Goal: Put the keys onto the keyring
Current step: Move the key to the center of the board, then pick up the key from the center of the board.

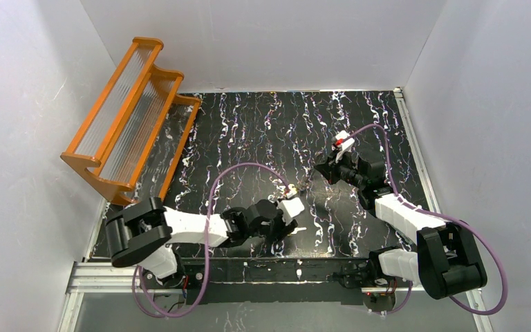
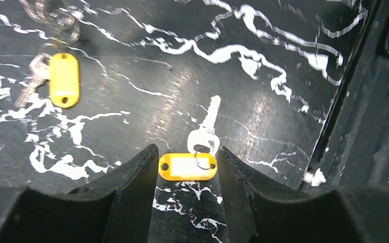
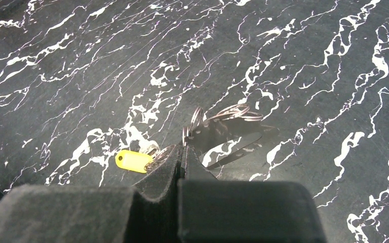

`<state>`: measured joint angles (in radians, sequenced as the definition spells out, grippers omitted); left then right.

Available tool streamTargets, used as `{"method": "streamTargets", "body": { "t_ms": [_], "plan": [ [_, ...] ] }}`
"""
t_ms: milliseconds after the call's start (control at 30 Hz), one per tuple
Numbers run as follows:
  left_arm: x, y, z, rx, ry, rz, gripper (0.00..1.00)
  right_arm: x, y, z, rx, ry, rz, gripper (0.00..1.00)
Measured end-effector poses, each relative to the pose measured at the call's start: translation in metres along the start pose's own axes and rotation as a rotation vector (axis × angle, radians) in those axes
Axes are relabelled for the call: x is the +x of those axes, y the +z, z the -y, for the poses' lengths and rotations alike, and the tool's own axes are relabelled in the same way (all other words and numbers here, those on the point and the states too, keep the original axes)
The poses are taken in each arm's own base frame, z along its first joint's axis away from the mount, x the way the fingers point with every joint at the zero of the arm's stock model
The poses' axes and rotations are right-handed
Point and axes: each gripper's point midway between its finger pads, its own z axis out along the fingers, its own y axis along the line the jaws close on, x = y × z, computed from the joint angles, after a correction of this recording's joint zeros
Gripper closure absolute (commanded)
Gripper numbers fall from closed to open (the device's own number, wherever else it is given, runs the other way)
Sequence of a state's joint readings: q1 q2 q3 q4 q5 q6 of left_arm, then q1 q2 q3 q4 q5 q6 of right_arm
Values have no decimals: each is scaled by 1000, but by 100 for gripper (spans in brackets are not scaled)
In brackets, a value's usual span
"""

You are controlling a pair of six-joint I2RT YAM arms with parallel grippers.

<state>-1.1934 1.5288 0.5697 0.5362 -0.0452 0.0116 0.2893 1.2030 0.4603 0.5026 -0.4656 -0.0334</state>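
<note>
In the left wrist view, one key with a yellow tag lies flat on the black marbled table. The tag sits between the tips of my open left gripper, very close to both fingers. A second key with a yellow tag hangs from the blurred metal keyring at the upper left. In the right wrist view, my right gripper is shut, with the keyring's thin loops pinched at its tip. A yellow tag hangs just to its left.
An orange rack with ribbed clear panels leans at the table's back left. White walls enclose the table on three sides. The two grippers are apart, the left one near the table's front edge, and purple cables loop over both arms.
</note>
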Motion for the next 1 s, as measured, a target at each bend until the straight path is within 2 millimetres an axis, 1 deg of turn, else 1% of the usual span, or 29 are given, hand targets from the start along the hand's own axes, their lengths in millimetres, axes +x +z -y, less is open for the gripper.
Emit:
{"method": "streamTargets", "body": {
  "t_ms": [100,167,233,300,367,500,633,833,933,1000],
  "plan": [
    [-17,-10,-10,-32,-88,21,54,1,0,-2,-11,3,-4,99],
    [-28,-11,-19,-52,-155,28,54,1,0,-3,-16,4,-5,99],
    [-35,-12,-30,-69,-235,24,55,1,-1,-4,-18,5,-7,99],
    [-38,-12,-37,-70,-306,22,56,1,-2,-5,-21,5,-7,99],
    [-34,-13,-39,-63,-363,7,60,1,-3,-6,-24,6,-10,99],
    [-32,-14,-26,-6,-442,-14,66,1,-4,-7,-28,7,-10,99],
    [-26,-13,-16,36,-509,-31,66,1,-4,-8,-33,7,-10,99],
    [6,-3,-9,44,-611,-121,66,1,-4,-9,-36,8,-11,99],
    [15,-1,-7,43,-640,-140,65,1,-4,-9,-39,8,-11,99],
    [17,0,-7,42,-653,-139,64,1,-4,-9,-39,8,-11,99]
  ]
}}
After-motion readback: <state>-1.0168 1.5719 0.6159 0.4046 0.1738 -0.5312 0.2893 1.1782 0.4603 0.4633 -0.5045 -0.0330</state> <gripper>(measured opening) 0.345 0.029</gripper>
